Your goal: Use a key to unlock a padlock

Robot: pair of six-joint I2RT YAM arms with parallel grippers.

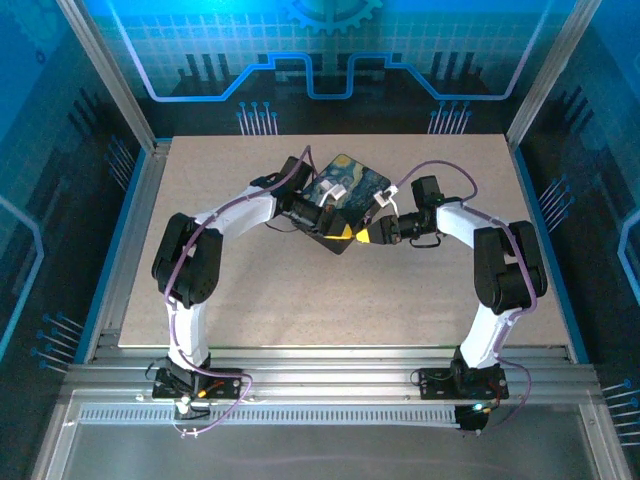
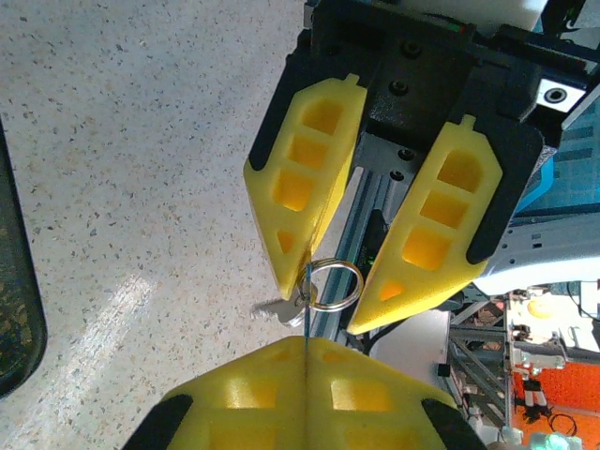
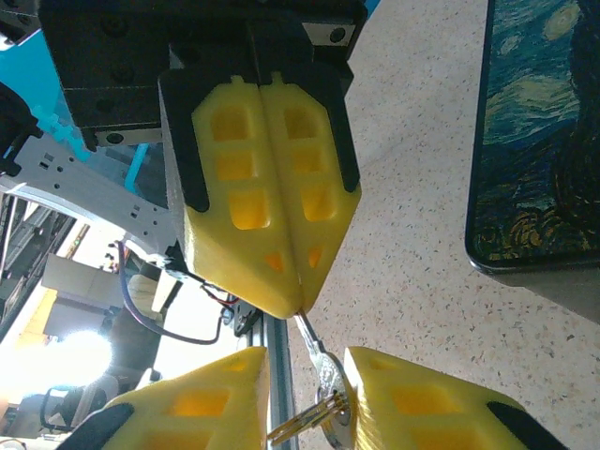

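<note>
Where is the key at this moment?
In the right wrist view the key is pinched at the tip of the shut left gripper, its ring end between the parted fingers of the right gripper, mid-table beside the painted box.

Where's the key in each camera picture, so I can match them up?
Top external: too small to make out, at the left gripper tip, near picture centre.
Left wrist: key low centre, edge-on, just above the left gripper.
Right wrist: key low centre, just below the left gripper.
Shared landmark: the shut left gripper pinching it.
</note>
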